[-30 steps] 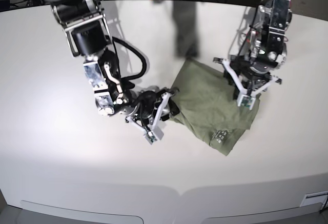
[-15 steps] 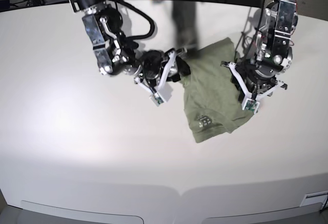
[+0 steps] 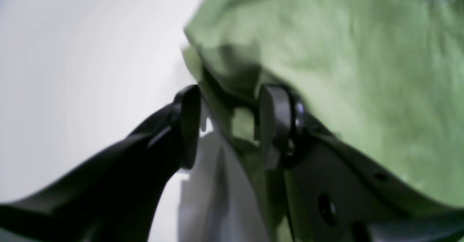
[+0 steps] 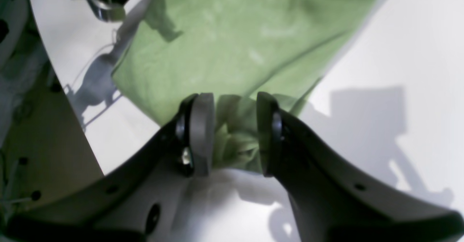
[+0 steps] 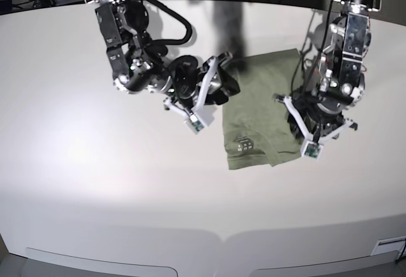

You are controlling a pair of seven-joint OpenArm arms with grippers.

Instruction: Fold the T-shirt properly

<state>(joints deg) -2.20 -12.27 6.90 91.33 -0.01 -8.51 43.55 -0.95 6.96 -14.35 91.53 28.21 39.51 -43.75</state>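
Across the pale worktop (image 5: 95, 182), repositioning the folded T-shirt (image 5: 260, 122): left tool (image 5: 312, 139) and right tool (image 5: 206, 103) each pinching an edge. Next: laying it flat, releasing both together.

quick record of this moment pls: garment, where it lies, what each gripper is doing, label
garment: green T-shirt, partly folded, wrinkled
surface: white table
left gripper: shut on the T-shirt, cloth between its fingers
right gripper: shut on the T-shirt, bunched cloth between its fingers
grip sides in the base view: one gripper at each side edge of the T-shirt
label: small pale print, facing up near the T-shirt's front edge
fold state: not yet a neat fold
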